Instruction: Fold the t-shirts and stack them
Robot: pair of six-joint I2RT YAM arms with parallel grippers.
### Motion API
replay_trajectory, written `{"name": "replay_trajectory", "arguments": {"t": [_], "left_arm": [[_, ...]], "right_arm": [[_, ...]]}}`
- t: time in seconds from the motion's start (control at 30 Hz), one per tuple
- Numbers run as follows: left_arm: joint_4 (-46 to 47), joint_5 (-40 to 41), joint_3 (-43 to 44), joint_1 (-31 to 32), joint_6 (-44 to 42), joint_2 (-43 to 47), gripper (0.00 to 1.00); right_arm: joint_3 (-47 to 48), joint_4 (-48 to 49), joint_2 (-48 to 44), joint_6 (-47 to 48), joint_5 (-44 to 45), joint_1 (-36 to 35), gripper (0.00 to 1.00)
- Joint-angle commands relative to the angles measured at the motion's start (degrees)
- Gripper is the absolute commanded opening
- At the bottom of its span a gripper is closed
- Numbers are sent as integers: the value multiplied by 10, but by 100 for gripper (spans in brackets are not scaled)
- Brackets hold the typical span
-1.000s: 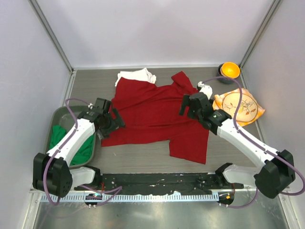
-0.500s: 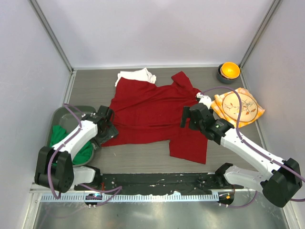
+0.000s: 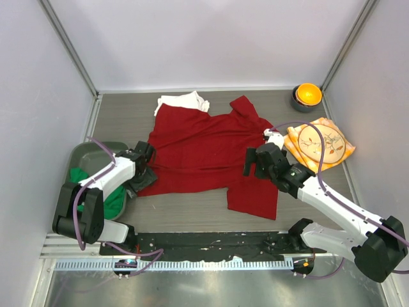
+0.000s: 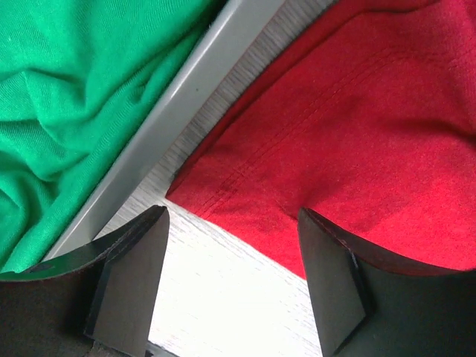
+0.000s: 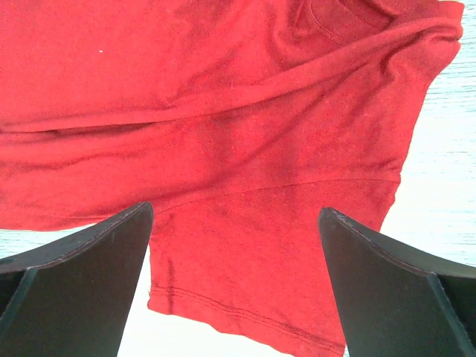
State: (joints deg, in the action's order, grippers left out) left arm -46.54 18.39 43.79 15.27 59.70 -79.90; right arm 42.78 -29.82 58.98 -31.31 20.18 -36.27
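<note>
Looking at this, I'd say it's the very start of the first fold. The red t-shirt (image 3: 204,150) lies spread out in the middle of the table (image 3: 185,208), a bit rumpled on its right side. The left claw (image 4: 232,216) sits low over the shirt's near-left hem corner, jaws wide with nothing gripped, right beside the rim of the grey bin (image 3: 96,150). The right claw (image 5: 234,212) hovers over the right-hand sleeve area, also wide and empty.

Next move, my guess: both pinch a cloth edge and carry one side over the other. The left one needs to catch just the hem, not the bin rim.

Head count: three tees. One red, one white t-shirt (image 3: 184,101) peeking out at the red one's far edge, and one green t-shirt (image 3: 78,178) bunched in the bin. Plus one orange patterned cloth (image 3: 319,142), one dark bowl (image 3: 307,96) with something orange in it, and two claws.
</note>
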Motion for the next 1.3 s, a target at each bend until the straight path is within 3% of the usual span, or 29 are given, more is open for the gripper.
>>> {"name": "replay_trajectory", "arguments": {"t": [0.0, 0.33, 0.43, 0.53, 0.57, 0.6, 0.83, 1.0, 1.27], "left_arm": [[28, 39, -10, -3, 18, -5, 73], [52, 47, -42, -6, 23, -18, 67], [65, 44, -52, -7, 23, -20, 52], [69, 41, -56, -8, 23, -19, 25], [69, 43, -57, -8, 23, -16, 3], [70, 44, -58, -8, 24, -12, 0], [63, 24, -56, -8, 15, 36, 0], [53, 7, -40, -8, -1, 90, 0], [44, -38, -11, -8, -28, 120, 0]], "right_arm": [[-1, 23, -16, 9, -5, -2, 100], [-3, 16, -24, 5, -12, -2, 99], [-6, 13, -26, 2, -12, -3, 99], [-5, 5, -27, -2, -11, -1, 99], [-3, -6, -26, -4, -10, -1, 99], [-2, -13, -24, -8, -11, -2, 99], [-7, -80, -19, -61, -97, -3, 95], [-65, -134, -42, -121, -139, -20, 92], [-83, -219, -91, -234, -70, -50, 90]]}}
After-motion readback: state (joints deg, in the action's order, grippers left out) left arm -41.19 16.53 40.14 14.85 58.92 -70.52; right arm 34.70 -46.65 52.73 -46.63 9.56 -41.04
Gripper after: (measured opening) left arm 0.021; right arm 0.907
